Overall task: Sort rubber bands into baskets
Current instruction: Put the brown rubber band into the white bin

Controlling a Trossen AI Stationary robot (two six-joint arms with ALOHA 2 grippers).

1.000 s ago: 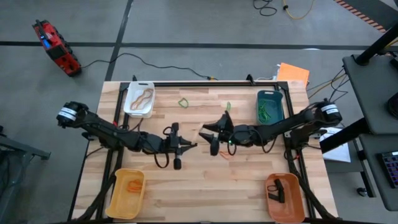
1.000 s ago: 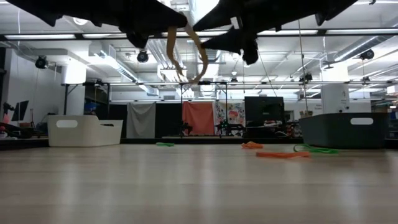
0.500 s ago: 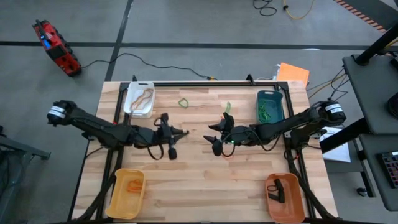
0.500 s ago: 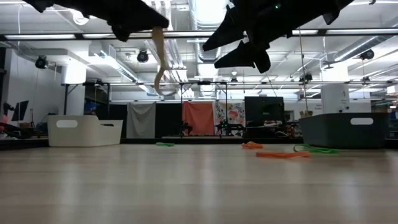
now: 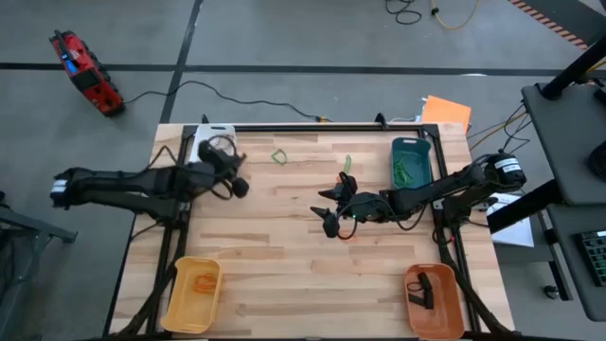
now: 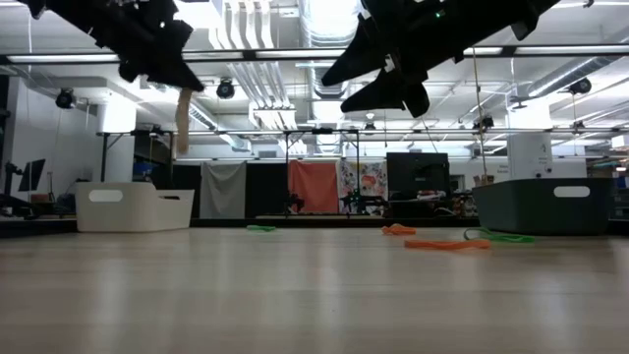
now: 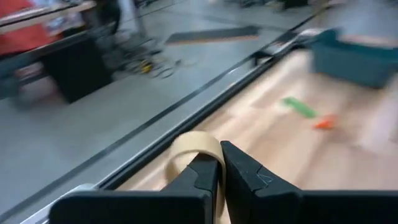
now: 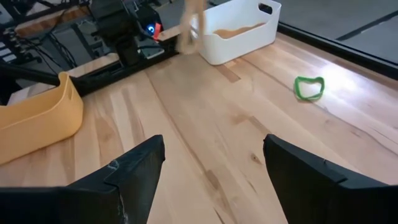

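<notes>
Beside the white basket point(image 5: 202, 144), left gripper point(image 7: 219, 171) (jaws pinching 1 tan rubber band point(image 7: 189, 149)); right gripper point(image 8: 211, 163) jaws spread mid-table.

A light wooden table point(image 5: 284, 275) carries four baskets at its corners: white basket point(image 5: 202, 142), teal basket point(image 5: 411, 161), yellow basket point(image 5: 192, 294), orange basket point(image 5: 435, 301). Loose green rubber bands point(image 5: 278, 156) lie beyond the right gripper's spread fingers point(image 5: 329, 195), an orange band point(image 5: 345, 234) just under them.
</notes>
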